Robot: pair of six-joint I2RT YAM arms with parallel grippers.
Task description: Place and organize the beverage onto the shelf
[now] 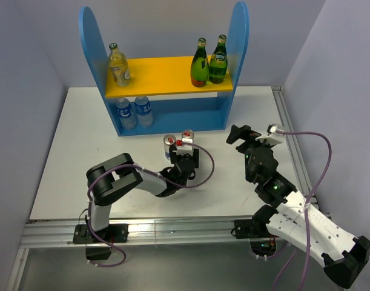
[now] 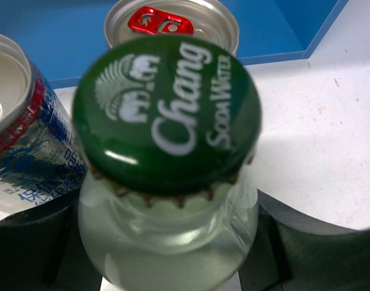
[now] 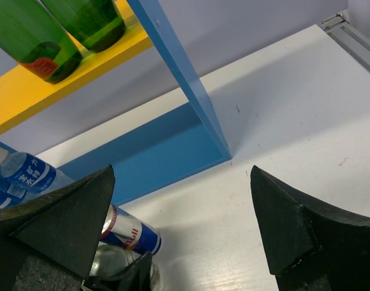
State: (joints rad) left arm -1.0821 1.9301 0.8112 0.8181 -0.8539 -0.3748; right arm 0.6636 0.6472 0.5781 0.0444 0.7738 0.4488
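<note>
At the far left of the overhead view, a pale yellow bottle (image 1: 118, 65) stands upright on the yellow upper board of the shelf (image 1: 166, 73). Below it, two water bottles (image 1: 125, 113) stand side by side on the blue base. These look already placed.

Toward the centre, two cans (image 1: 170, 143) stand upright on the worktop (image 1: 69, 151), just in front of the shelf's base and not yet shelved. Just below them is the left claw (image 1: 185, 162). In its wrist view the dark fingers (image 2: 27, 242) sit against both sides of a clear soda-water bottle (image 2: 166, 115) with a green cap. The claw is closed on the bottle below the neck, and the bottle stands upright with one can close at its left and the other just behind it.

Right of centre, two green bottles (image 1: 200, 63) stand together at the right end of the upper board. Farther right, the right claw (image 3: 181, 182) hangs spread wide with nothing in it, facing the shelf's right panel.

I judge the step in hand to be the pick of the soda-water bottle. The next move calls for a straight lift clear of the crowding cans, then a carry to a free stretch, most likely the open middle of the upper board or the bare right part of the base. The bottle needs to be set down upright without nudging its neighbours.
</note>
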